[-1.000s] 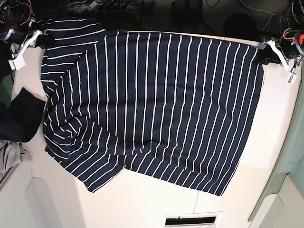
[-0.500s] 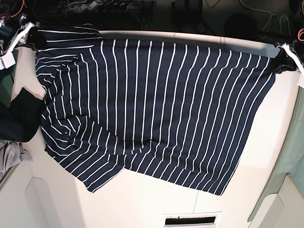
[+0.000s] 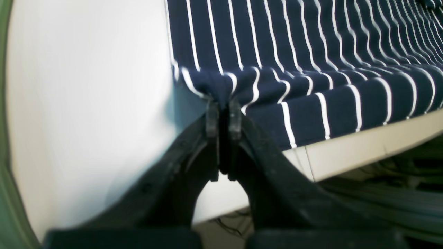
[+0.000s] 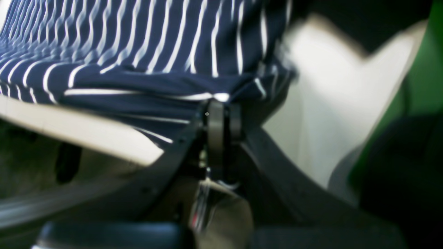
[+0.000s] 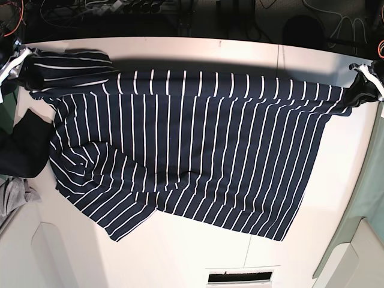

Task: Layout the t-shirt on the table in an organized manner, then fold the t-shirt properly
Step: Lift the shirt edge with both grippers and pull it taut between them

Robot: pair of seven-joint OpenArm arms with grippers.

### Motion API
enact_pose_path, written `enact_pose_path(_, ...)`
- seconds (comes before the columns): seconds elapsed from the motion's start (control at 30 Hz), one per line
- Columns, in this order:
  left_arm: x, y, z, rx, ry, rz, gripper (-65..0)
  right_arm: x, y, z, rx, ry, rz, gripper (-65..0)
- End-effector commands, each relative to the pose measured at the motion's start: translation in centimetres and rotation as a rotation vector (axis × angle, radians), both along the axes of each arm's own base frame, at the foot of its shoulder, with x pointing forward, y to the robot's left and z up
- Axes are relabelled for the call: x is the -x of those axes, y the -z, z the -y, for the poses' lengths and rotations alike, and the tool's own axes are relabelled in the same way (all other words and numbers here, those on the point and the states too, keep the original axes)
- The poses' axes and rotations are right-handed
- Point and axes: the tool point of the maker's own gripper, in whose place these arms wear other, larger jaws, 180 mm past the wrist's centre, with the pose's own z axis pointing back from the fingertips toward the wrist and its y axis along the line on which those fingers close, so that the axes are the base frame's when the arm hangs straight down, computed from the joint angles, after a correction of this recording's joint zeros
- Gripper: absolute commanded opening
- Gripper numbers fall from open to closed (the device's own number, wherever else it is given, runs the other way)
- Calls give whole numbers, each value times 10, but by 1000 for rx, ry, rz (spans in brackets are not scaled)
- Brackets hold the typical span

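The t-shirt (image 5: 186, 150) lies spread on the white table (image 5: 336, 192). The left pincer (image 3: 223, 103) pinches 1 top corner tight. The right pincer (image 4: 221, 107) pinches the other top corner tight. The top edge is pulled straight between the 2 pincers.

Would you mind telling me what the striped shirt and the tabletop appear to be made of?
The t-shirt looks like soft knit fabric, probably cotton jersey: it drapes and puckers where pinched. The table seems a hard, smooth, matte white panel, perhaps laminate; it shows no gloss.
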Motion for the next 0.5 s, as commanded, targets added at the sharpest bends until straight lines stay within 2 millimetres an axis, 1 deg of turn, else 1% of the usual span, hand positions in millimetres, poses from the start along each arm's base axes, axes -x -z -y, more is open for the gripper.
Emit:
enact_pose_path(0.0,-12,-12,-4,-14,0,49,-650,-15,-12,9,14,20,59,-650)
enact_pose_path(0.07,-18,-6,1,-8,11,46,-650,-30,-14,11,-2,35,88,-650)
enact_pose_path(0.13,-28,4,8,-15,36,39,-650,-44,-12,13,-14,47,97,-650)
enact_pose_path(0.27,-55,19,24,-33,89,48,-650,-74,-5,14,-75,75,112,-650)
enact_pose_path(0.37,-79,24,21,-66,72,46,-650,-95,-5,20,-104,103,130,-650)
enact_pose_path(0.47,-97,23,17,-70,56,55,-650,-114,-8,26,-130,132,151,-650)
